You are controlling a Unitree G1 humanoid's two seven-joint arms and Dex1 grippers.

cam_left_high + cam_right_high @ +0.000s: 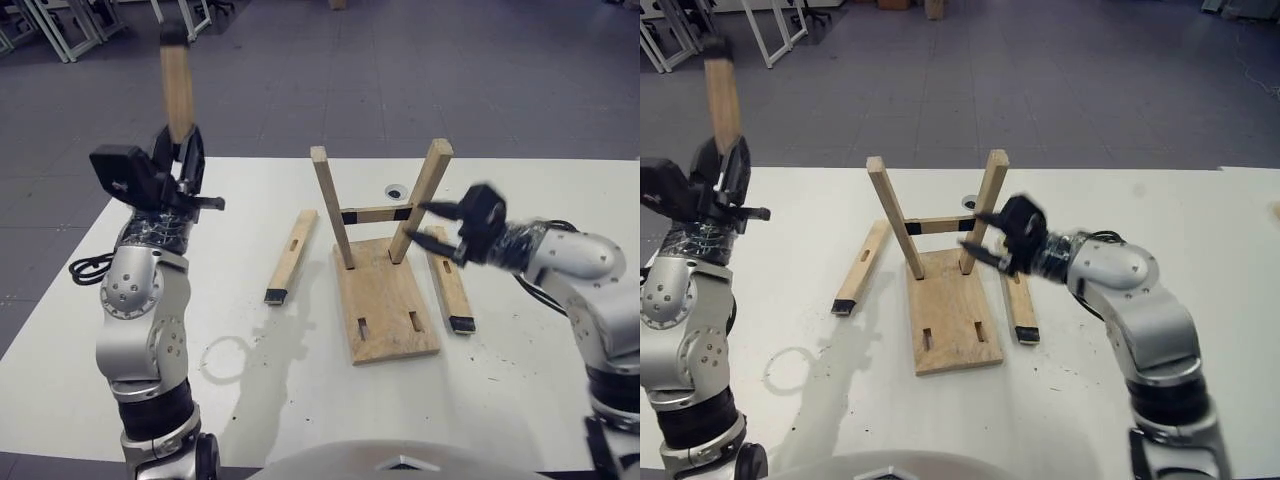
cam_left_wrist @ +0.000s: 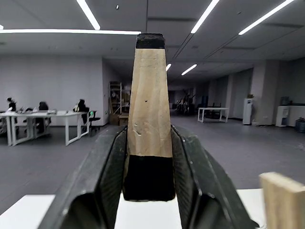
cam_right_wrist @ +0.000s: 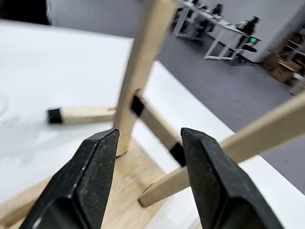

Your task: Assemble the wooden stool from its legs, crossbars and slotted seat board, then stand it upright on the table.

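A: Where does the stool stand?

B: The seat board [image 1: 385,300] lies flat near the middle of the white table [image 1: 520,400]. Two standing legs [image 1: 332,208] rise from its far slots, joined by a crossbar [image 1: 377,214] with black-taped ends. The two near slots [image 1: 363,327] are empty. One loose leg [image 1: 291,256] lies to the board's left, and another loose leg [image 1: 449,290] lies just beside its right edge.

A: And the risk?

B: The standing pair leans and looks only loosely seated. The right gripper [image 1: 425,222] hangs at the right-hand joint with its jaws apart. A sideways nudge there could tip the frame or lever a leg out of its slot. That gripper's fingers also pass over the right loose leg's far end, so a low sweep might push it off line.

A: The left side?

B: The left gripper [image 1: 178,150] is raised well clear of the board, with its jaws clamped on the lower end of an upright wooden bar [image 1: 178,90]. With so much of the bar above the grip, I judge it could pivot or slip when tilted.

A: What can't you tell?

B: How deep the legs sit in the slots, and whether the right fingers [image 3: 90,176] touch the leg or only flank it. The bar's gripped end is visible between the left pads, but the right loose leg's far end lies behind the gripper.
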